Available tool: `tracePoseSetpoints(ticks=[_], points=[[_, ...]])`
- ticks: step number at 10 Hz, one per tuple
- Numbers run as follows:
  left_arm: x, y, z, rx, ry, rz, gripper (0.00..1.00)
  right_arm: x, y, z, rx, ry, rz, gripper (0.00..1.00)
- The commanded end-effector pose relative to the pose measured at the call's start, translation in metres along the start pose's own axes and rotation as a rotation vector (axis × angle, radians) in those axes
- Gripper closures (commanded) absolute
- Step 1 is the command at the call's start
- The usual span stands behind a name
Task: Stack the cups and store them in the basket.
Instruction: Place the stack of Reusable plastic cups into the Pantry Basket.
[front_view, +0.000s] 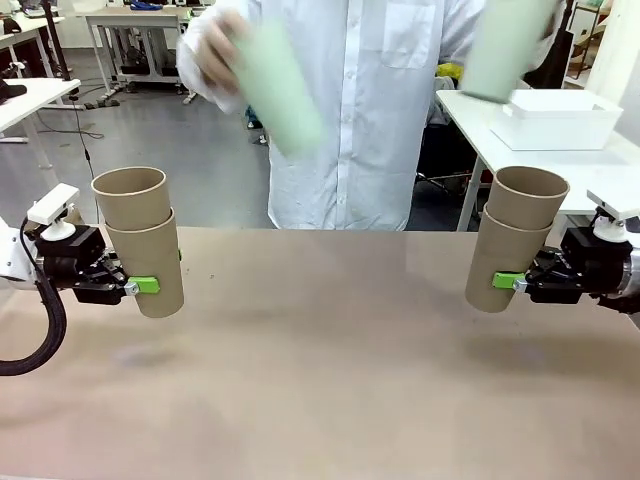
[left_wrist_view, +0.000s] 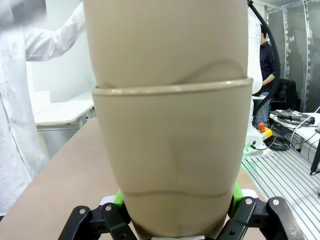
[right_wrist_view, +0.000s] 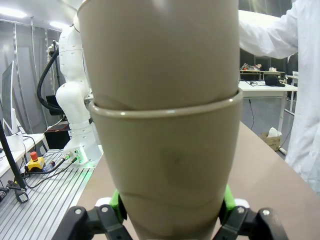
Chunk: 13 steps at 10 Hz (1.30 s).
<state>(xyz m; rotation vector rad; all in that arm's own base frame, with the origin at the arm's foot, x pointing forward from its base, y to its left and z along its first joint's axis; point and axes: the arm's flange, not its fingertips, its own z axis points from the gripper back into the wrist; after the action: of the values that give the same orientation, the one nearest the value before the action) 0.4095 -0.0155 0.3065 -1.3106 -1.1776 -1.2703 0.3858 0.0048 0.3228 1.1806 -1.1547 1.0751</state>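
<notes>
Above the left side of the tabletop, a nested pair of khaki cups hangs clear of the surface. The left jaws are clamped low on its outer cup, a green pad pressed to the wall. The pair stands mouth-up, its top leaning slightly toward that arm.

Opposite, a second khaki pair is held the same way in the right jaws and leans toward the right arm. In the left wrist view, the outer cup's rim rings the inner cup.

Across the tabletop, a person in a white shirt raises two motion-blurred mint green cups, one in each hand, the other higher. The white basket sits on a separate white table behind, well apart from every cup.
</notes>
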Motion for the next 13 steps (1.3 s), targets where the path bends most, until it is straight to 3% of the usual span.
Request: tracePoseSetpoints(ticks=[1,13], points=[[0.0039,0.0001,-0.0003,-0.004,-0.003,0.002,0.17,0.0045,-0.0026,0.0,0.006,-0.006,0.01,0.15],[0.0039,0.0001,-0.0003,-0.004,-0.003,0.002,0.17,0.0045,-0.0026,0.0,0.006,-0.006,0.01,0.15]])
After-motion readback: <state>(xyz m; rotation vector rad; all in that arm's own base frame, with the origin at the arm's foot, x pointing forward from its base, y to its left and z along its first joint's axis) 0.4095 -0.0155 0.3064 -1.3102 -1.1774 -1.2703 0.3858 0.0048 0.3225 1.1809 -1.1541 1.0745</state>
